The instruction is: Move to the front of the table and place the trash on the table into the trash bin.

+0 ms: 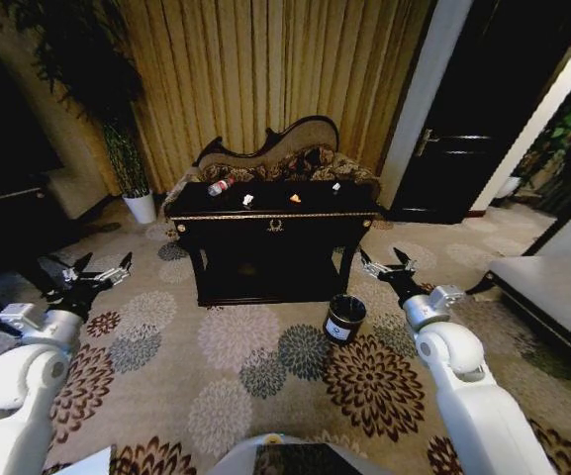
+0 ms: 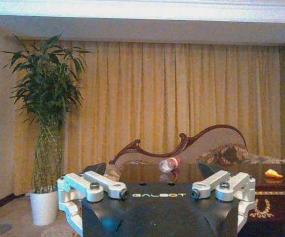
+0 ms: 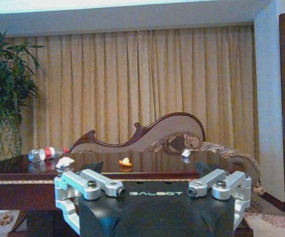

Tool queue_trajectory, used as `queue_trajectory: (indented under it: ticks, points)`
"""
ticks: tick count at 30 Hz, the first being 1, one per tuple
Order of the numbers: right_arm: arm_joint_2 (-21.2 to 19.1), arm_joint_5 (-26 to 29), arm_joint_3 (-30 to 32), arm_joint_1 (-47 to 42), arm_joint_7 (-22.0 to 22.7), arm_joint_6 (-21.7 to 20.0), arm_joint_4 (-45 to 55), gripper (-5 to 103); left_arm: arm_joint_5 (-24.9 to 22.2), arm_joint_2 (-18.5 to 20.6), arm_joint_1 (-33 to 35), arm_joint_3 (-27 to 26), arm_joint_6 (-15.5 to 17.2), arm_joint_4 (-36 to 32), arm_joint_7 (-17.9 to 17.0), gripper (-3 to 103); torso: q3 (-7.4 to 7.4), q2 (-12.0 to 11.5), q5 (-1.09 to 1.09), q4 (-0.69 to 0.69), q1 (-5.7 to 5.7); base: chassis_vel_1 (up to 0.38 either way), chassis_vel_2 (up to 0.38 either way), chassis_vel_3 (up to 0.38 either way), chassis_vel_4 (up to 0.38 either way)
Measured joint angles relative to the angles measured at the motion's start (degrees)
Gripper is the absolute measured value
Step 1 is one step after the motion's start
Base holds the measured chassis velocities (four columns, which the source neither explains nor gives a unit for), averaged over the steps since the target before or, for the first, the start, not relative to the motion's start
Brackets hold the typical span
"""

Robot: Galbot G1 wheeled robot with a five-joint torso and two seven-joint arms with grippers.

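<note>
The left end effector [image 1: 100, 274] hangs low over the carpet, well to the left of the counter [image 1: 275, 214], its arm reaching forward from the shoulder with fingers spread apart and nothing between them. The right end effector [image 1: 388, 263] mirrors it by the counter's right front corner, arm stretched forward, fingers likewise apart and empty.

The black gold-trimmed counter stands ahead in front of a patterned sofa [image 1: 285, 158] and tan curtains. On the carpet just off its right front leg sits the small dark trash bin [image 1: 344, 318].

On the counter top lie the clear bottle [image 1: 220, 186] with red cap at the left, the white crumpled scrap [image 1: 248, 200] beside it, and the orange piece [image 1: 295, 198] near the middle.
</note>
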Motion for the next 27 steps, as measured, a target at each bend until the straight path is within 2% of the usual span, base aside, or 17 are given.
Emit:
queue_trajectory:
  ticks: [27]
  points:
    - [-0.62,0.19,-0.49,0.46,0.0,0.08,-0.46,100,0.04,-0.97,0.61,-0.65,0.1,-1.17,0.13,100,0.0,0.0,0.0,-0.01,-0.01,-0.162,0.16,0.164,-0.164]
